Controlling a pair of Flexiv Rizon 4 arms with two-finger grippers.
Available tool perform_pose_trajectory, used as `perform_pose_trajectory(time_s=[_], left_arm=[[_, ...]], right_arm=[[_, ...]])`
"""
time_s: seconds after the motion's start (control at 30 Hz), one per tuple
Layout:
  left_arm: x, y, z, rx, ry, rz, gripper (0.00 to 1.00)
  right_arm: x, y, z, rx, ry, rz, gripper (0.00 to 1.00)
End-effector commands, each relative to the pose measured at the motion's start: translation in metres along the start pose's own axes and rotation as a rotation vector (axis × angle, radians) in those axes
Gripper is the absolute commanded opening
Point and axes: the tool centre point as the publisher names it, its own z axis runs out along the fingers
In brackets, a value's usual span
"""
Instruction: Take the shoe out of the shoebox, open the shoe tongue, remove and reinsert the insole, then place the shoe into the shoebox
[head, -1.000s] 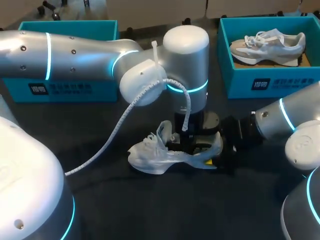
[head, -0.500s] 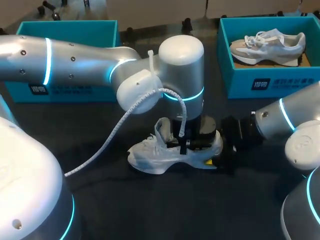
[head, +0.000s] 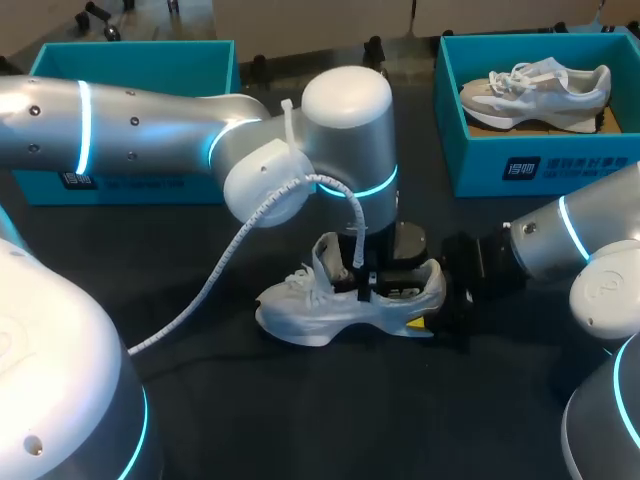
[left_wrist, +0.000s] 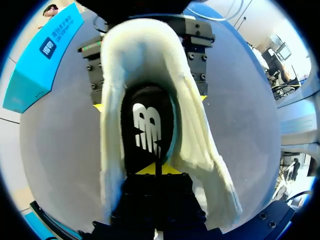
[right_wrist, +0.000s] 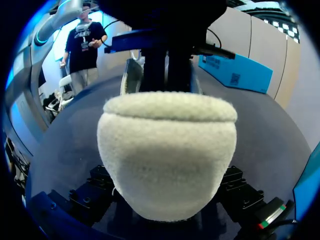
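Observation:
A white shoe (head: 330, 310) stands on the dark table, toe to the left. My left gripper (head: 372, 285) reaches down into its opening. In the left wrist view its yellow tips (left_wrist: 155, 169) are pressed together on the black insole (left_wrist: 147, 125), just under the printed logo. My right gripper (head: 440, 305) holds the heel from the right. Its fingers (left_wrist: 97, 106) flank the white heel (right_wrist: 167, 150) on both sides and touch it. Most of the shoe's inside is hidden by the left wrist in the head view.
A teal shoebox (head: 540, 160) at the back right holds a second pale shoe (head: 535, 90). Another teal box (head: 130, 60) stands at the back left, partly behind my left arm. A white cable (head: 230, 270) hangs from that arm.
My left gripper has gone down into the shoe and closed on the insole. The left wrist shifted slightly left. The shoe now sits more upright. The right arm has kept still.

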Motion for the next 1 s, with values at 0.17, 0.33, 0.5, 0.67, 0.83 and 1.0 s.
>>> perform_pose_trajectory(time_s=[0.17, 0.33, 0.5, 0.67, 0.83, 1.0], left_arm=[[-0.007, 0.002, -0.025, 0.023, 0.019, -0.015, 0.0], [-0.008, 0.003, -0.035, 0.032, 0.063, -0.04, 0.0], [-0.008, 0.004, -0.04, 0.034, 0.093, -0.059, 0.0], [-0.007, 0.007, -0.048, 0.048, 0.131, -0.079, 0.0], [-0.001, 0.009, -0.058, 0.065, 0.169, -0.089, 0.0], [0.004, 0.01, -0.066, 0.099, 0.183, -0.103, 0.0]], right_arm=[[0.001, 0.0, 0.002, 0.004, -0.001, -0.001, 0.0], [0.001, 0.0, 0.002, 0.004, -0.001, -0.001, 0.0], [0.001, 0.0, 0.002, 0.004, -0.001, -0.001, 0.0], [0.001, 0.0, 0.002, 0.004, -0.001, -0.001, 0.0], [0.001, 0.0, 0.002, 0.004, -0.001, -0.001, 0.0], [0.001, 0.0, 0.002, 0.004, -0.001, -0.001, 0.0]])
